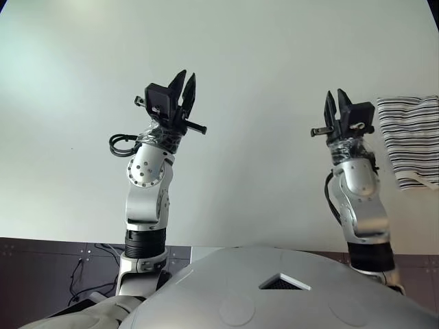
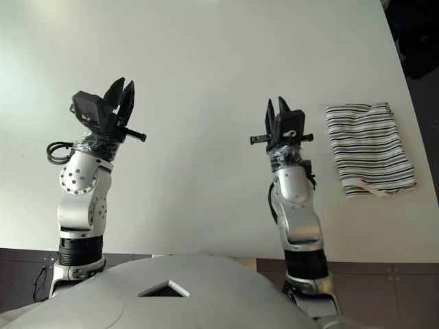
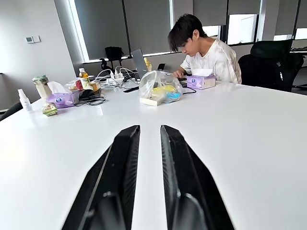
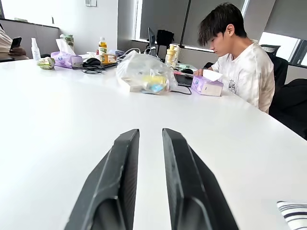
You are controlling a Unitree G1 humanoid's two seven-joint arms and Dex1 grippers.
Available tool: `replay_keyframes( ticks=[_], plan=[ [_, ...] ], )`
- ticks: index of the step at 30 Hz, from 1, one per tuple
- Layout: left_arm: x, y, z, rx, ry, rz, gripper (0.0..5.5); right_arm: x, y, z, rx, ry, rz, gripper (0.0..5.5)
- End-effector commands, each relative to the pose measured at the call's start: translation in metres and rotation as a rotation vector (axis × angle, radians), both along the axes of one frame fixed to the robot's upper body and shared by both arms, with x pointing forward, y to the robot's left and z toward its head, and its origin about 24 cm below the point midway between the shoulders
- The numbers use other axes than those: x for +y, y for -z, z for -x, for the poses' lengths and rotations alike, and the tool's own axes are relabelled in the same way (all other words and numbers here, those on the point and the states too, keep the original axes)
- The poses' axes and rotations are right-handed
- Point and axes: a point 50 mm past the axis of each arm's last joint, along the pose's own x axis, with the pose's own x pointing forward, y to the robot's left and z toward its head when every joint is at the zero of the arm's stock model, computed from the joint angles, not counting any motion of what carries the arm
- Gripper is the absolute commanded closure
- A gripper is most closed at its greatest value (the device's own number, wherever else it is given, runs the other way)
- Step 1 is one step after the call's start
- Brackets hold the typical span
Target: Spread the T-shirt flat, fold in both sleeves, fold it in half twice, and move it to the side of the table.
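While the folded black-and-white striped T-shirt (image 2: 370, 147) lies flat by the right edge of the broad white table (image 2: 206, 55), both arms stand raised over the tabletop. The black two-fingered left gripper (image 1: 186, 75) and the black two-fingered right gripper (image 2: 276, 103) grasp nothing, their fingers slightly apart. The right gripper is near the T-shirt but apart from it.

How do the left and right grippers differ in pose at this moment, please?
The left gripper leans toward the robot's right, over bare table; the right gripper points straight ahead. The left gripper is far from the folded T-shirt; the right gripper is just beside it. Both are slightly open and empty.
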Motion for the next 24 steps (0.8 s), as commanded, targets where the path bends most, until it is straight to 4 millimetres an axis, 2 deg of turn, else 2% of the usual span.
replay_keyframes(
  ticks=[1, 5, 8, 11, 14, 24],
  plan=[
    [0.008, 0.03, 0.004, 0.056, -0.03, -0.061, 4.73, 0.009, 0.016, -0.021, -0.003, 0.083, -0.052, 4.64],
    [0.013, 0.057, 0.014, 0.072, -0.175, -0.076, 4.73, 0.005, 0.034, -0.014, 0.021, 0.076, -0.03, 4.64],
    [0.002, 0.064, 0.016, 0.055, -0.253, -0.044, 4.18, -0.003, 0.039, -0.014, 0.03, 0.051, -0.002, 4.59],
    [-0.01, 0.064, 0.012, 0.031, -0.261, -0.018, 3.72, -0.007, 0.037, -0.019, 0.03, 0.015, 0.02, 4.59],
    [-0.017, 0.059, 0.004, 0.006, -0.235, -0.003, 3.72, -0.008, 0.035, -0.025, 0.022, -0.002, 0.022, 4.59],
    [-0.021, 0.052, -0.017, -0.012, -0.223, -0.013, 3.72, -0.008, 0.034, -0.04, 0.017, -0.008, 0.022, 4.59]
  ],
)
